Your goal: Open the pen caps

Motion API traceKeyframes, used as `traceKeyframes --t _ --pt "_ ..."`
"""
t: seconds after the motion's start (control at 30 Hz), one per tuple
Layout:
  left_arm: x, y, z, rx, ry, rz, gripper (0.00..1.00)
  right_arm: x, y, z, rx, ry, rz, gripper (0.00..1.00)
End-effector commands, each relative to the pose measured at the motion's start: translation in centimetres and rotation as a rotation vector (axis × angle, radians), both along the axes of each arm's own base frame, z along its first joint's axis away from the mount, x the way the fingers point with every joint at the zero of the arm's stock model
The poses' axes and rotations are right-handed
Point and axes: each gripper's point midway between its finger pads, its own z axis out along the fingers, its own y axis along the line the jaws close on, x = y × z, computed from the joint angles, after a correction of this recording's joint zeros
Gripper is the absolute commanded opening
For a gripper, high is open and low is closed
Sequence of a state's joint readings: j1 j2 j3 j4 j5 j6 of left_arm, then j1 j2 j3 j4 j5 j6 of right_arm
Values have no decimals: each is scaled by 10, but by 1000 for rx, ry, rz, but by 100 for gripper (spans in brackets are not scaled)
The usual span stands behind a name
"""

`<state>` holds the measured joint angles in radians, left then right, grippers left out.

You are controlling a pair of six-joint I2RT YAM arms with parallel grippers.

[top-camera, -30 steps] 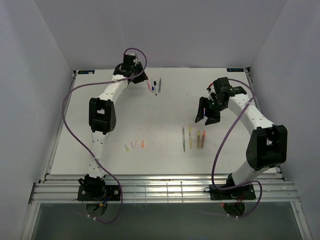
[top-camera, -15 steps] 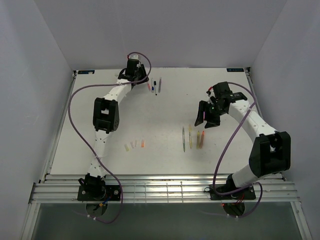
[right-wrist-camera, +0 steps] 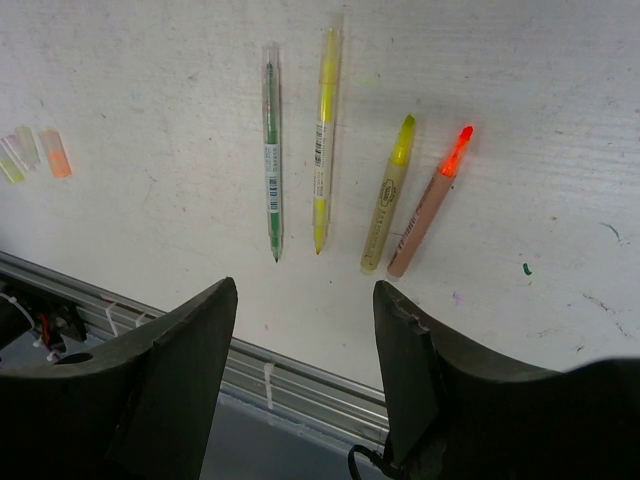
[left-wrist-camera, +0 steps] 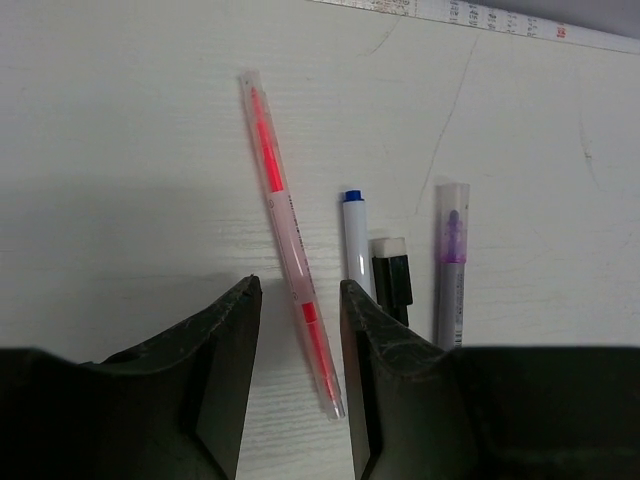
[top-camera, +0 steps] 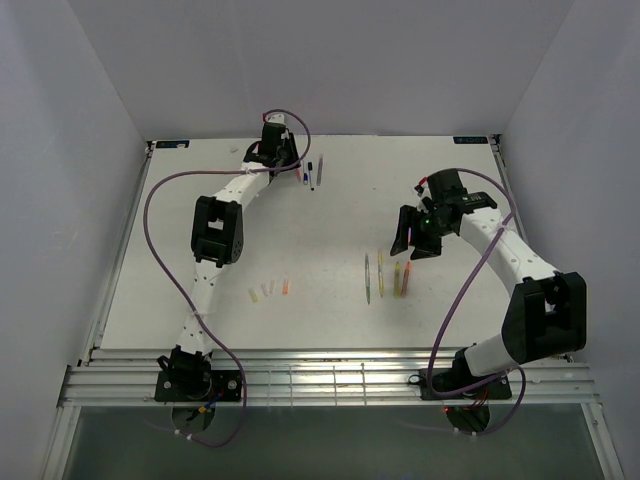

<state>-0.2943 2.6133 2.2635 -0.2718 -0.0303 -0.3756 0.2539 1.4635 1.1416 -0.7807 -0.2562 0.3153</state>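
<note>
Several loose pen caps [top-camera: 268, 290], yellow, pink and orange, lie in a row at the near left; they also show in the right wrist view [right-wrist-camera: 38, 152]. At the far edge a pink pen [left-wrist-camera: 285, 240] with clear ends lies between the fingers of my open left gripper [left-wrist-camera: 300, 295], untouched by them. Beside it lie a blue-tipped white pen [left-wrist-camera: 355, 245], a black-capped white pen [left-wrist-camera: 393, 280] and a purple pen [left-wrist-camera: 452, 260]. My right gripper [right-wrist-camera: 305, 295] hangs open and empty above the table, short of four uncapped pens [right-wrist-camera: 340, 160].
The uncapped pens [top-camera: 386, 276] lie side by side right of centre: green, yellow, a yellow highlighter and an orange highlighter. A ruler strip [left-wrist-camera: 480, 18] runs along the table's far edge. Metal rails [top-camera: 320, 375] border the near edge, and white walls close in three sides.
My left gripper has moved right along the far edge to the pink pen, and its jaws have spread slightly. The right gripper has shifted a little and stays open.
</note>
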Motion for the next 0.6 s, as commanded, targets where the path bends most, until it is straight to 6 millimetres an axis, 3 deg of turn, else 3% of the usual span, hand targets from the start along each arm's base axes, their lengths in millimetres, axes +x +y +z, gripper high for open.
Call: traceKeyframes --t 0.0,0.57 --pt "2 1 11 36 -36 11 48 4 0 7 7 -43 -10 63" --pt "-9 -1 -17 106 5 -13 47 0 -2 2 4 -45 -13 63"
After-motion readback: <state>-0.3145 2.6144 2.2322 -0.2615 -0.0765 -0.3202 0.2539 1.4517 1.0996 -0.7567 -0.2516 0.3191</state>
